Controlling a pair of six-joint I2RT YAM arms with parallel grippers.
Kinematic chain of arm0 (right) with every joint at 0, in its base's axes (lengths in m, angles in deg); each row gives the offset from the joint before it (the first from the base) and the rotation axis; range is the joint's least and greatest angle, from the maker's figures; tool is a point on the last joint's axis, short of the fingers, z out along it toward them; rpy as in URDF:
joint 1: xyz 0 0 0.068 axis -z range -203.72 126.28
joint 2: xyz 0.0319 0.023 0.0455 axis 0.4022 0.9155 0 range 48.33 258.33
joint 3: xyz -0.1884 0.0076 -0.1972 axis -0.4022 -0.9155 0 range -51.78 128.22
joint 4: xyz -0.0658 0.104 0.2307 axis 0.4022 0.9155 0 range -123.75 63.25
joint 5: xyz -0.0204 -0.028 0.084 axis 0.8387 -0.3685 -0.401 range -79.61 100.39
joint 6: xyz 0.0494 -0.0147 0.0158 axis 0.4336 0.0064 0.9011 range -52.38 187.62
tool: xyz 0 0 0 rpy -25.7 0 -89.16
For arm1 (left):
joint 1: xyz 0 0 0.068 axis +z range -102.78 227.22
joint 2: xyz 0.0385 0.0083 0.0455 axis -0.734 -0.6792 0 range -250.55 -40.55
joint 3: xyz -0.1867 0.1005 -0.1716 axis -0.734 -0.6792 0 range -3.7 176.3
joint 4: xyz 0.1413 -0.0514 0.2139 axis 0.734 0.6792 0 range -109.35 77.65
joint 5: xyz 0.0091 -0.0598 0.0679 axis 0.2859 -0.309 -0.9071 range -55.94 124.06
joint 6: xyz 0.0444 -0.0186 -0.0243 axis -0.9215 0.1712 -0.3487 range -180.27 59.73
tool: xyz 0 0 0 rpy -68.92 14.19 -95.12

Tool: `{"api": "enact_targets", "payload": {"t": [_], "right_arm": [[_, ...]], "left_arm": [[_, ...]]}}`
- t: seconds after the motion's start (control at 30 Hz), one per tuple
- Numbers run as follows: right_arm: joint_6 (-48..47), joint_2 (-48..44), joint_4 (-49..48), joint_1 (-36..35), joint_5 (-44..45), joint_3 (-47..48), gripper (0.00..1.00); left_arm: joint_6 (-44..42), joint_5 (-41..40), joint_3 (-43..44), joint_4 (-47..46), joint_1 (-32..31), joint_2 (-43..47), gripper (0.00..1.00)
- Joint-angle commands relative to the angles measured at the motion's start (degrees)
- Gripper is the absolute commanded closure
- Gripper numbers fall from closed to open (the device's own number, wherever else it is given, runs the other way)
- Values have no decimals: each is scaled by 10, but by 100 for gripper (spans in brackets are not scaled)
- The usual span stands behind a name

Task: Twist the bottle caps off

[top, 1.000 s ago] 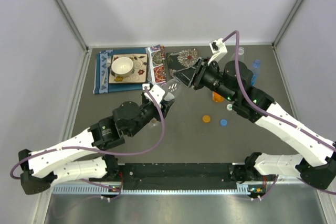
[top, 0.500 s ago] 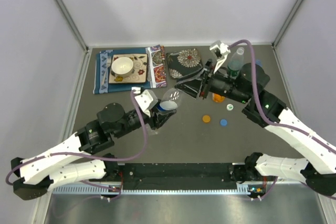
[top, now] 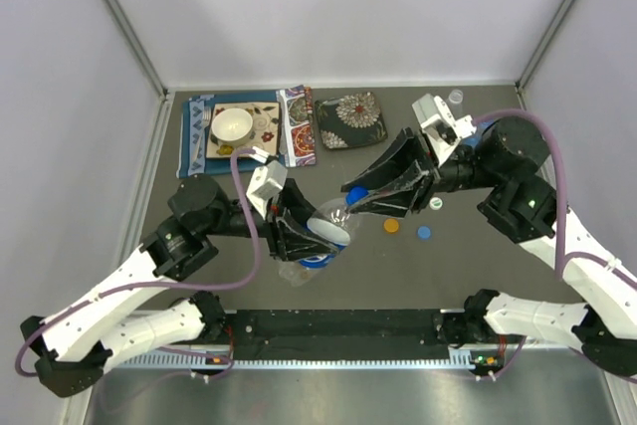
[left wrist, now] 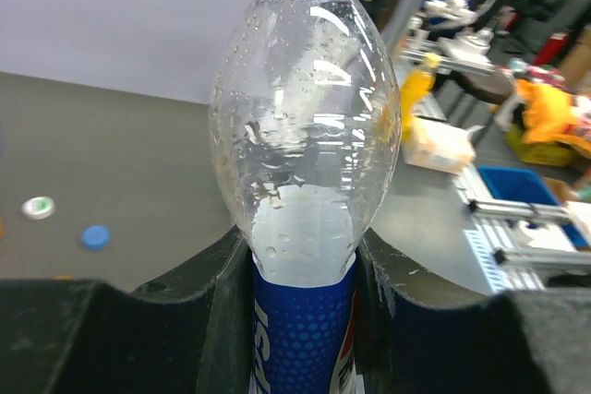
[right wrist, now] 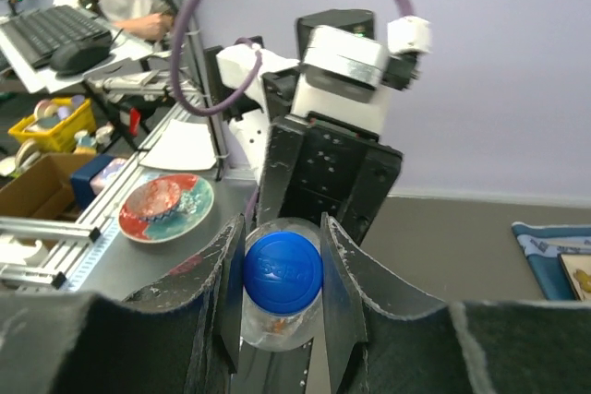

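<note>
Both arms have swung down from the patterned mats (top: pixel 199 141) toward the middle of the frame, and the clear bottle with the blue-red label (left wrist: pixel 305 136) is now hanging tilted between them above the matte grey table (top: pixel 398 276). At centre left, the left gripper (top: pixel 299 233) is clenching its black fingers around the bottle's labelled waist, and droplets are beading inside the glossy, bulbous shoulder. Just right of that, the right gripper (top: pixel 366 198) is pinching the round blue screw cap (right wrist: pixel 283 272) between two flat black fingers. Further right, three small loose discs are lying flat on the table: an orange cap (top: pixel 391 226), a small blue cap (top: pixel 424 233) and a white cap (top: pixel 436 203). Another clear bottle (top: pixel 456 99) is standing at the upper right.
</note>
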Motion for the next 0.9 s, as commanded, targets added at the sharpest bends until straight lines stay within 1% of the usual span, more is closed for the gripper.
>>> {"api": "enact_targets", "payload": {"t": [0.0,0.07,0.13,0.2,0.3,0.47,0.6,0.63,0.7,0.73,0.77,0.8,0.83,0.87], "right_arm": [[-13,11,20,7,-141,17,100],[-16,12,20,12,-169,20,100],[-25,9,22,13,-203,21,100],[-35,9,22,17,-252,22,100],[-46,12,23,21,-300,20,100],[-65,13,23,26,-344,6,100],[-71,13,23,36,-347,-8,100],[-69,12,23,41,-339,-9,100],[-58,5,22,48,-288,-8,98],[-54,1,24,55,-263,-6,84],[-44,-9,24,57,-193,-2,78],[-44,-14,25,60,-158,1,70],[-48,-20,32,60,-118,5,53],[-52,-24,41,59,-40,13,48]], "left_arm": [[141,149,-28,-226,57,-5,69],[183,167,-40,-265,69,-13,69],[200,189,-50,-306,79,-19,69],[208,197,-52,-318,80,-28,69],[217,205,-53,-337,80,-40,69],[239,218,-62,-375,81,-61,69],[227,218,-59,-361,81,-62,69],[209,213,-57,-348,81,-61,69],[172,198,-46,-276,81,-56,69],[127,176,-41,-245,81,-50,70],[102,159,-28,-173,81,-47,70],[75,142,-20,-135,81,-46,70],[30,125,-8,-107,81,-40,70],[10,88,-4,-79,81,-39,70]]}}
